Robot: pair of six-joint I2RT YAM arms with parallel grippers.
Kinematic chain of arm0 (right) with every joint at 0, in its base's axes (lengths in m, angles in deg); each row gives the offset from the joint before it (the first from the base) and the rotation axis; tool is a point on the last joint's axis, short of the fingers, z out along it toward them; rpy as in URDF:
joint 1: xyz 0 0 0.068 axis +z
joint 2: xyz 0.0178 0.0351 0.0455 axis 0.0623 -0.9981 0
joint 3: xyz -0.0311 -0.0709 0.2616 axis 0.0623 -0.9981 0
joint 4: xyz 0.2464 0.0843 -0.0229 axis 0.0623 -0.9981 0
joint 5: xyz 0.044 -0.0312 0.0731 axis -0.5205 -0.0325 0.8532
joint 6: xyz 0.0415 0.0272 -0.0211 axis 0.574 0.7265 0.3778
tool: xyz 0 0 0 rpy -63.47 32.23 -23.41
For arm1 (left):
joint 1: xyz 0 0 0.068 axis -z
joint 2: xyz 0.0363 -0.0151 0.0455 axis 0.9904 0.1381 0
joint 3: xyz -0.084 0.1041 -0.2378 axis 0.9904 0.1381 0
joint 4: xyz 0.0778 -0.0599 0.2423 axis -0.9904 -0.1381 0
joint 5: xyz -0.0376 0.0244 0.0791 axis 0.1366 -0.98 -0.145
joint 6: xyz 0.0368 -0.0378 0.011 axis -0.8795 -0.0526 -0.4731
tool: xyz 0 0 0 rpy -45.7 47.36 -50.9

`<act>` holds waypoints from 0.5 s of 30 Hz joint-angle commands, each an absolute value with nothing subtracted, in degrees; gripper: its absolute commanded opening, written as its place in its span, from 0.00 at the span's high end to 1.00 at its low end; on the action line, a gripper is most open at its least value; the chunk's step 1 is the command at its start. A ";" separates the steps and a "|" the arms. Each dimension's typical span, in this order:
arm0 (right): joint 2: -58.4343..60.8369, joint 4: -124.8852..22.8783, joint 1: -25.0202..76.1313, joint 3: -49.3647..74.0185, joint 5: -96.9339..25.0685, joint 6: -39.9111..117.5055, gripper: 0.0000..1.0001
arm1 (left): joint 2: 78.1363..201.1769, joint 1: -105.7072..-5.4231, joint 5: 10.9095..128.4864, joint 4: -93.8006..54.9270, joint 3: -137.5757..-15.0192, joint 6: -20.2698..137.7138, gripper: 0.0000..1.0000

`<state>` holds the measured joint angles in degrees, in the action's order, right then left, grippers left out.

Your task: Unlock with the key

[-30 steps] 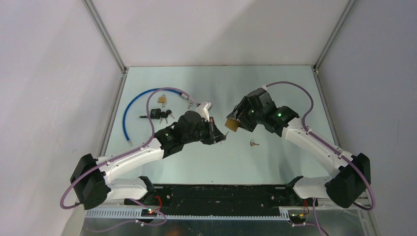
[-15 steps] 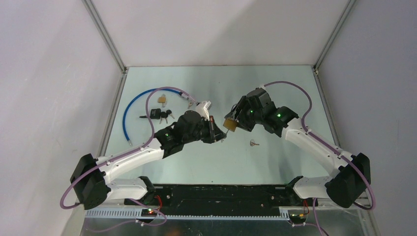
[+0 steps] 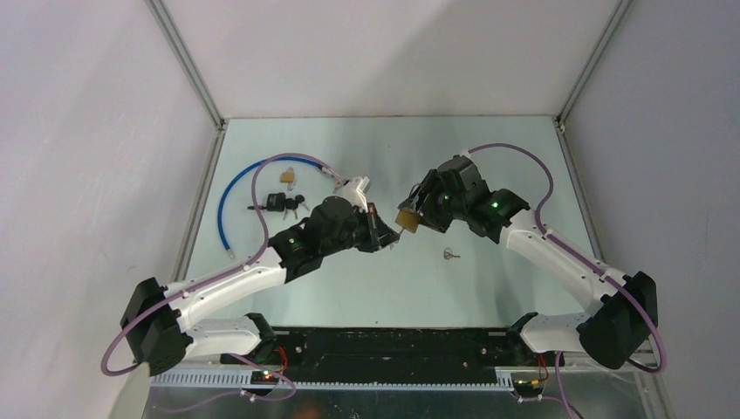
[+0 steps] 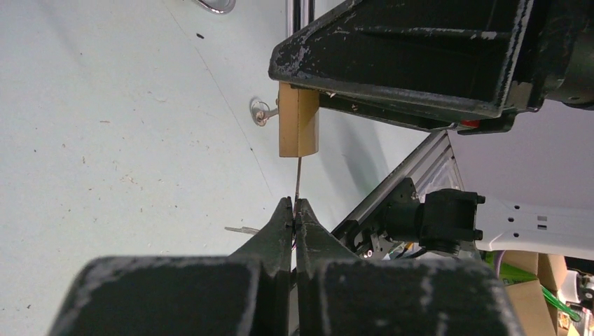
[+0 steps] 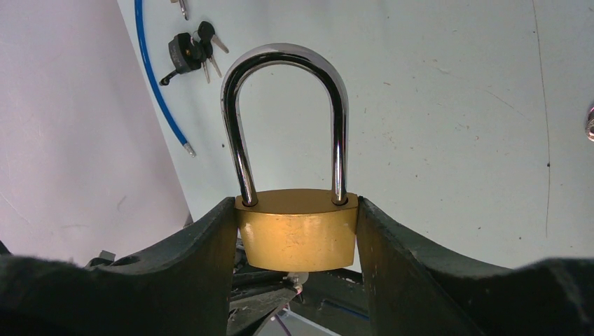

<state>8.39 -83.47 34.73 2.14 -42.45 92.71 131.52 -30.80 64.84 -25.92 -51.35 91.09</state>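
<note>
Currently we are logging both arms meeting above the middle of the pale green table. The right gripper is clamping a brass padlock by the 2 narrow ends of its body and holding it off the table. In the right wrist view the steel shackle is pointing away from the gripper, with both legs sitting in the body.

The left gripper is pinching shut on a key, and only the thin blade is showing past the fingertips. The blade is reaching straight to the underside of the padlock and touching it there. We cannot tell how far it is entering the keyway.

Seen from the top camera, the 2 grippers are facing each other, with the padlock between them.

A loose key on a ring is lying on the table, near the right arm. At the far left a blue cable is curving around a black lock with a bunch of keys, and a small brass padlock is lying just beyond that.
</note>
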 commanded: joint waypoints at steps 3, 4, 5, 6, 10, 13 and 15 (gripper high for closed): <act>10.22 -79.41 35.10 2.80 -41.89 92.84 1.00 | 129.11 -30.64 62.24 -23.21 -51.10 90.43 1.00; 10.32 -79.41 35.10 2.81 -41.92 92.94 1.00 | 129.11 -30.58 62.19 -23.21 -51.09 90.45 1.00; 10.35 -79.39 35.10 2.84 -42.00 93.05 1.00 | 129.07 -30.61 62.16 -23.21 -51.03 90.58 1.00; 10.47 -79.44 35.08 2.82 -42.02 93.17 1.00 | 129.09 -30.64 62.12 -23.19 -50.94 90.61 1.00; 10.85 -79.68 35.21 2.79 -41.88 94.13 1.00 | 129.18 -30.54 61.85 -22.94 -50.54 91.08 1.00; 11.11 -79.69 35.48 2.70 -41.69 95.09 1.00 | 129.22 -30.36 61.69 -22.10 -50.08 91.61 1.00; 11.71 -79.45 35.58 2.27 -41.60 96.24 1.00 | 129.26 -30.05 61.62 -21.92 -49.99 91.74 1.00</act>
